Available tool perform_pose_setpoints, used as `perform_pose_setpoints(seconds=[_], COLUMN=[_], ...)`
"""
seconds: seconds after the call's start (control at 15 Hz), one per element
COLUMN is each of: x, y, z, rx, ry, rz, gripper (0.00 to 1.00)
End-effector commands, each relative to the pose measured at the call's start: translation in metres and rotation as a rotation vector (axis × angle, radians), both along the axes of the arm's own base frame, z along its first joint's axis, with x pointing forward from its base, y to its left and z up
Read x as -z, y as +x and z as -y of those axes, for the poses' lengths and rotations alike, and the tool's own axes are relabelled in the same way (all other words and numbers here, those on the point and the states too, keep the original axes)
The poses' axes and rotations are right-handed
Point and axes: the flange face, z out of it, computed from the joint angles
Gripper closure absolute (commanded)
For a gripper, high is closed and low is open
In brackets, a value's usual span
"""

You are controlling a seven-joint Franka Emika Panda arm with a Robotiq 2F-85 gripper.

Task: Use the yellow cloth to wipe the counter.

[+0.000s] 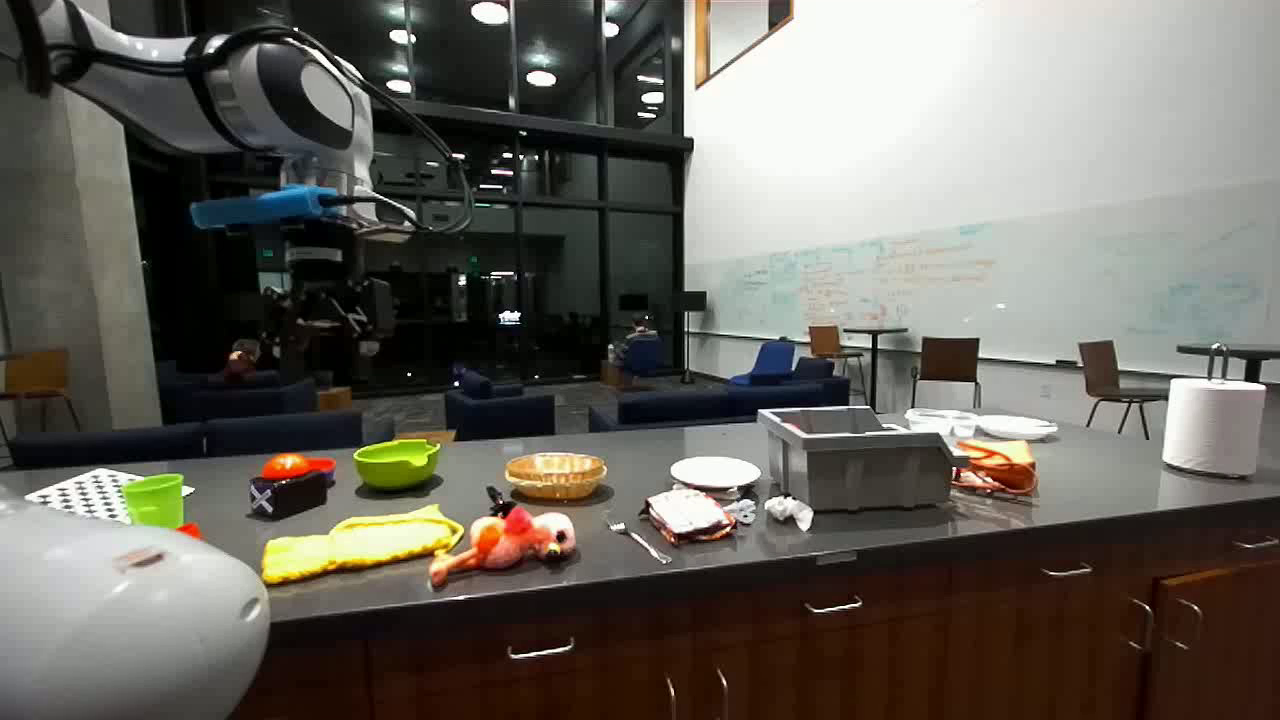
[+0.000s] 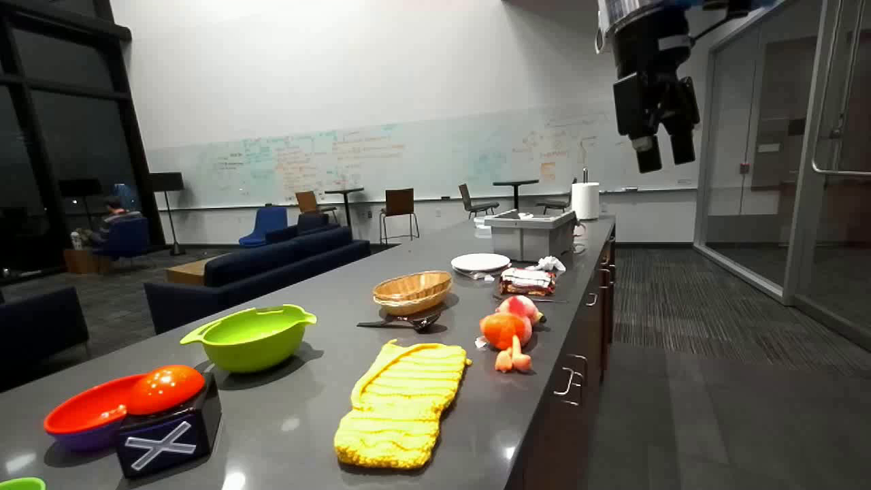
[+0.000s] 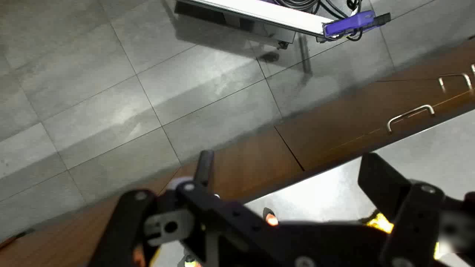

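The yellow cloth point(image 1: 360, 541) lies flat and a little wrinkled, lengthwise along the front part of the dark counter point(image 1: 610, 566). It also shows in an exterior view point(image 2: 405, 408), with one end folded or curled along its edge. In the wrist view only a small piece of the cloth point(image 3: 379, 222) shows behind the right finger. My gripper point(image 1: 325, 335) hangs high above the counter, well apart from the cloth. Its fingers are spread with nothing between them, as the wrist view point(image 3: 291, 174) shows. The gripper also shows in an exterior view point(image 2: 667, 156).
A pink-orange plush toy point(image 2: 507, 331) lies close to the cloth's end. A green bowl point(image 2: 258, 340), a black box point(image 2: 170, 429) and a wicker basket point(image 2: 412, 292) stand behind it. Farther along are a fork point(image 1: 640, 541), a plate point(image 1: 715, 472) and a grey bin point(image 1: 860, 475).
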Motion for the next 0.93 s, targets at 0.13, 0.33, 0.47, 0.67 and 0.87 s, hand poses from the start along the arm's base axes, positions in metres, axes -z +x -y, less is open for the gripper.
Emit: perform_pose_setpoints(seconds=[0.13, 0.33, 0.47, 0.67, 0.87], x=[-0.0014, -0.0015, -0.0015, -0.0015, 0.0021], y=[0.0002, 0.0002, 0.0002, 0.0002, 0.0018], z=[-0.0004, -0.0004, -0.0004, -0.0004, 0.0002], rx=[0.000, 0.000, 0.000, 0.000, -0.021], ry=[0.000, 0.000, 0.000, 0.000, 0.008], rz=[0.001, 0.002, 0.002, 0.002, 0.020], gripper=[0.00, 0.00, 0.00, 0.00, 0.00])
